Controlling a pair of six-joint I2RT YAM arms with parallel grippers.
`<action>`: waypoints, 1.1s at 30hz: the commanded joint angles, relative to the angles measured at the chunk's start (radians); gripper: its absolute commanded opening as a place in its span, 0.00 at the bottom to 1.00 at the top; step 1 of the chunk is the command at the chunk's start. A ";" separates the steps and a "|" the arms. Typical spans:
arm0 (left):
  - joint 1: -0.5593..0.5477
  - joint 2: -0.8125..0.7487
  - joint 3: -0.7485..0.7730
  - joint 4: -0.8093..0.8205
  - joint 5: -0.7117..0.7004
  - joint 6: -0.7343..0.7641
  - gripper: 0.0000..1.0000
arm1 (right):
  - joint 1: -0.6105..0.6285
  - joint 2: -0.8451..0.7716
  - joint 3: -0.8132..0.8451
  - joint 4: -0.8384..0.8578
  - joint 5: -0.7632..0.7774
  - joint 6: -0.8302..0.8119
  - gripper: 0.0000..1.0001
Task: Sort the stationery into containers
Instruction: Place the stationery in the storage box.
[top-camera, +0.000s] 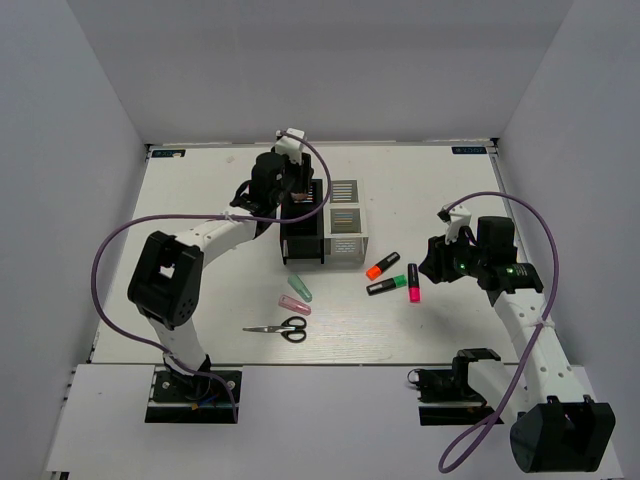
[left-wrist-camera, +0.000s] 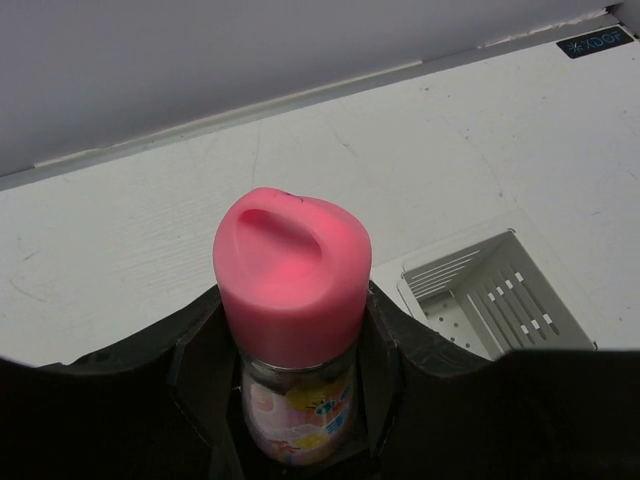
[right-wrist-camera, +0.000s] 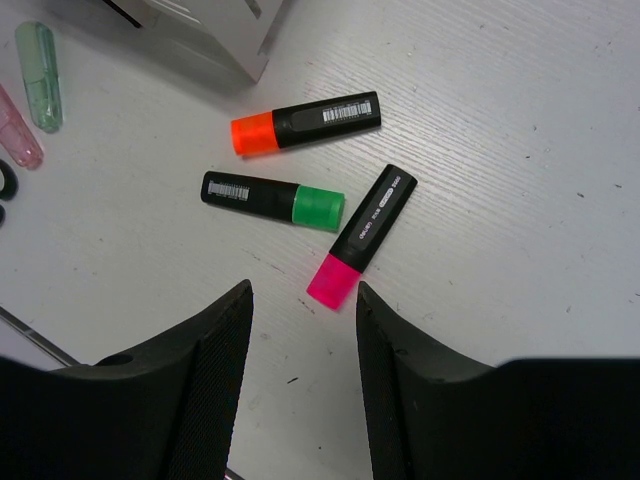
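Note:
My left gripper is shut on the pink tube, whose pink cap sticks out beyond the fingers. It hangs over the back black box of the containers. My right gripper is open well above the table, close to the pink cap of one highlighter. The green-capped highlighter and the orange-capped one lie just beyond. A pale green capsule, a pink capsule and black-handled scissors lie in front of the boxes.
Two white slatted boxes stand right of the black ones; one white box shows beside the tube. White walls close the table on three sides. The right arm's cable loops over the table's right part.

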 joint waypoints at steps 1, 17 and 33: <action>0.005 -0.019 -0.024 0.087 0.018 -0.016 0.00 | -0.003 0.004 0.019 0.022 0.006 -0.010 0.49; 0.001 -0.050 -0.142 0.151 -0.008 -0.062 0.56 | -0.003 -0.001 0.018 0.022 0.004 -0.010 0.49; -0.125 -0.295 0.139 -0.540 -0.166 -0.179 0.00 | 0.000 0.007 -0.008 0.017 -0.081 -0.104 0.00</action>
